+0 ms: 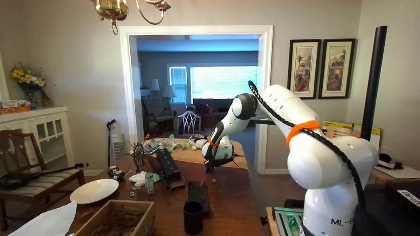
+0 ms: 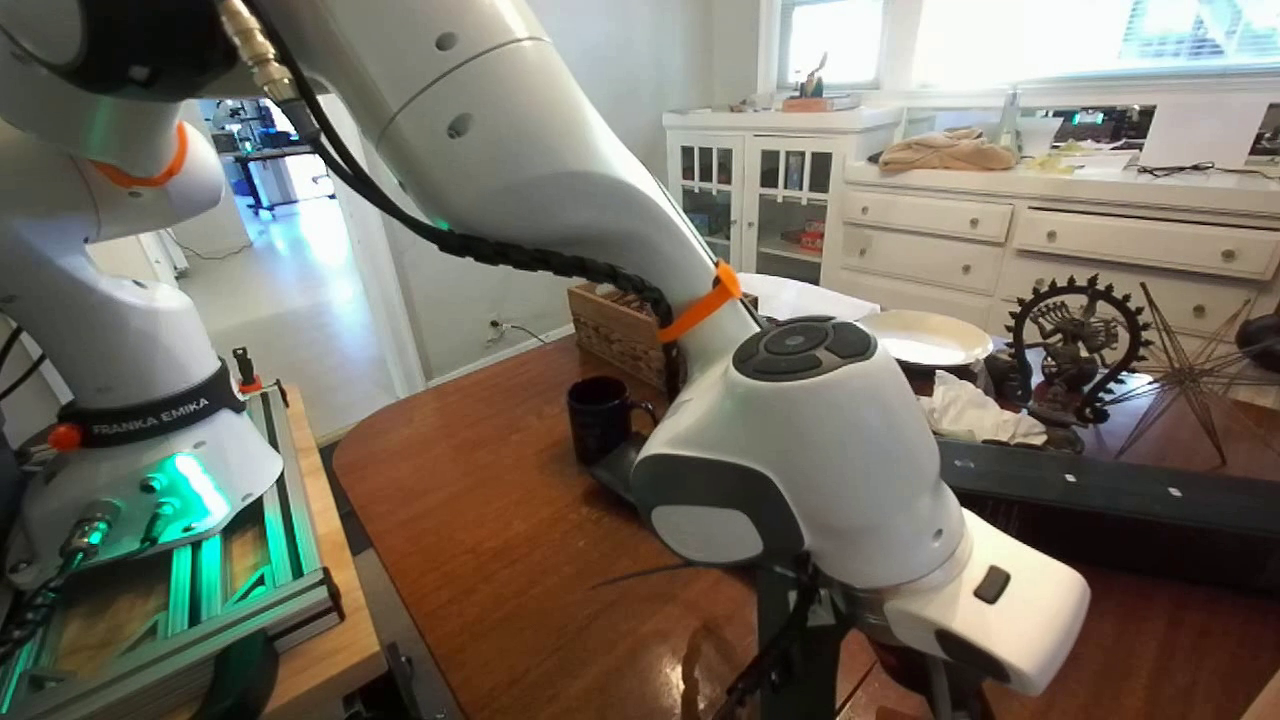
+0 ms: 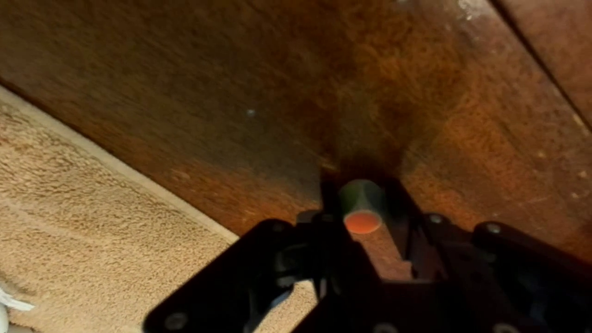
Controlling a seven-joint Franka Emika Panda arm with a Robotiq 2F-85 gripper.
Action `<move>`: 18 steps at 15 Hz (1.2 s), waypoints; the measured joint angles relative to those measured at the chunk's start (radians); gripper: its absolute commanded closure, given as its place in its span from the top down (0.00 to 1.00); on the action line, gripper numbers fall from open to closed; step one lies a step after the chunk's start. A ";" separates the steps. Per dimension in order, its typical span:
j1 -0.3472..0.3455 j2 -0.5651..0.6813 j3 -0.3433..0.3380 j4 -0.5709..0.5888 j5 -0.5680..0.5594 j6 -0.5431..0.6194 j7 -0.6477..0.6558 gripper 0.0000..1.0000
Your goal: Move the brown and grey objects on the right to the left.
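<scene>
the jaws pinched a small grey-green cylinder (image 3: 362, 203), its long axis seemingly along their reach; whether it touched the worktop (image 3: 185, 115) could not be told.

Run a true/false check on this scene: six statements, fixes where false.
1. A dark mug, wooden box and white plate are on the table. True.
2. The mug lies on its side. False: it stands upright.
3. In the wrist view, the end effector holds a small cylinder. True.
4. The cylinder's visible end is blue. False: it shows orange-red.
5. The box is lidded. False: its top is open.
6. Orange bands circle the arm. True.
</scene>
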 measured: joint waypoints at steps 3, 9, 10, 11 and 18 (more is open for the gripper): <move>0.012 -0.054 -0.008 -0.046 0.000 -0.100 0.018 0.07; 0.075 -0.197 -0.089 -0.128 0.000 -0.382 0.036 0.07; 0.085 -0.216 -0.103 -0.137 -0.001 -0.423 0.035 0.07; 0.094 -0.234 -0.114 -0.146 -0.003 -0.462 0.028 0.07; 0.159 -0.327 -0.168 -0.252 -0.042 -0.578 -0.029 0.07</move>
